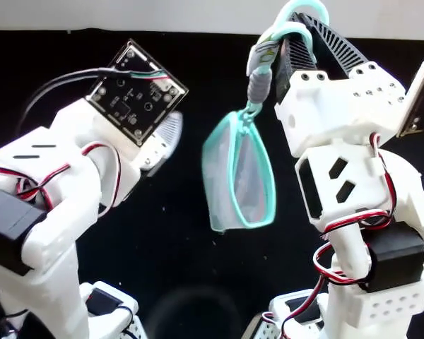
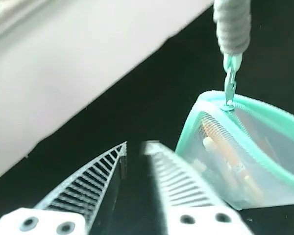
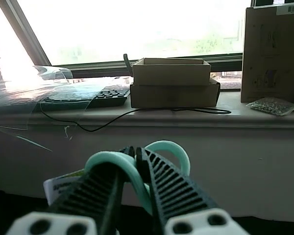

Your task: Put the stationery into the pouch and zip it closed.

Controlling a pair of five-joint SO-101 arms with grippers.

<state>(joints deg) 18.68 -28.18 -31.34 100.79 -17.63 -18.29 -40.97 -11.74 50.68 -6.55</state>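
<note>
A teal mesh pouch [image 1: 240, 173] hangs in the air over the black table, its mouth partly open. It dangles by its zipper pull [image 2: 230, 83] from a grey cord [image 2: 231, 24] and a teal strap loop [image 3: 161, 149]. My right gripper [image 1: 300, 32] is raised high and shut on that loop; the same gripper [image 3: 136, 152] pinches the loop between its fingers. Pens and other stationery [image 2: 225, 156] lie inside the pouch [image 2: 245, 152]. My left gripper [image 2: 137, 147] is slightly open beside the pouch, holding nothing. The left gripper [image 1: 168, 131] sits left of the pouch, apart from it.
The black table [image 1: 162, 268] lies under the hanging pouch. Beyond it is a white wall and a sill with stacked cardboard boxes [image 3: 171, 81], a keyboard [image 3: 88, 95] and a cable. Both arms' bases stand at the near edge.
</note>
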